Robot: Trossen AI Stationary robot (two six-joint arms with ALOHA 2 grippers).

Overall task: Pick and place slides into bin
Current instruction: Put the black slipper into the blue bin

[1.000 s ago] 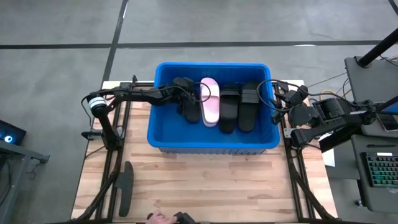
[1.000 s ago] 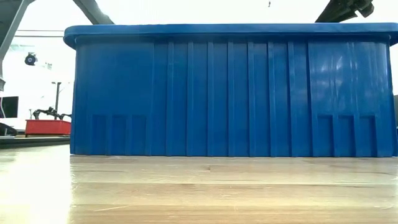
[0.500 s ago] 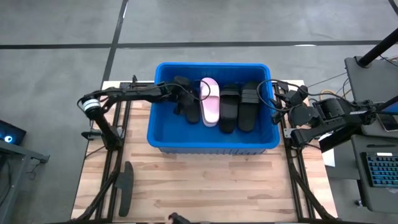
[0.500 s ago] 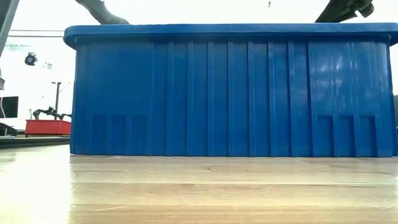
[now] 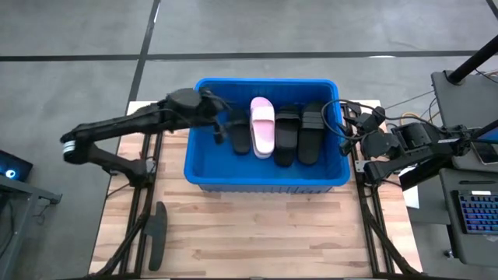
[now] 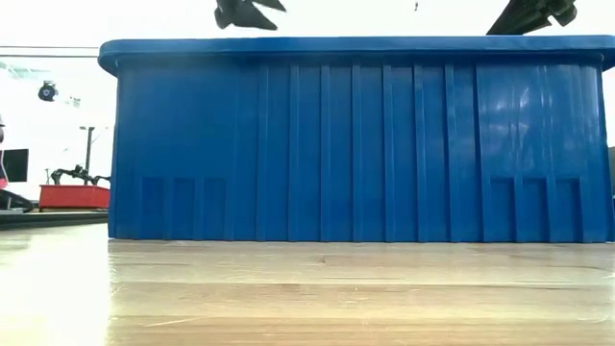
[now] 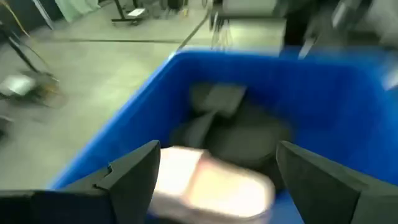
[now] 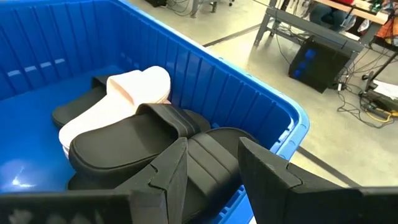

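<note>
The blue bin [image 5: 204, 173] stands at the table's far middle. In it lie a pale pink slide [image 5: 262, 128] and black slides [image 5: 298, 136], side by side; another black slide [image 5: 240, 138] lies left of the pink one. My left gripper [image 5: 220, 128] hovers open above the bin's left part, over the rim [image 6: 245, 12], with the pink slide [image 7: 211, 186] below it. My right gripper [image 5: 345, 128] waits open at the bin's right rim, nothing between its fingers [image 8: 168, 168]. One black slide [image 5: 158, 233] lies on its side on the table, near left.
The bin's front wall [image 6: 356, 154] fills the low view. Bare wooden table [image 5: 272, 233] lies in front of the bin. Metal frame rails [image 5: 140, 210] run along both table sides, and a desk with a keyboard [image 5: 475, 214] stands at the right.
My left gripper has risen out of the bin to above its rim and drawn a little toward the table's left edge. The black slide it was at stays lying in the bin, left of the pink one.
</note>
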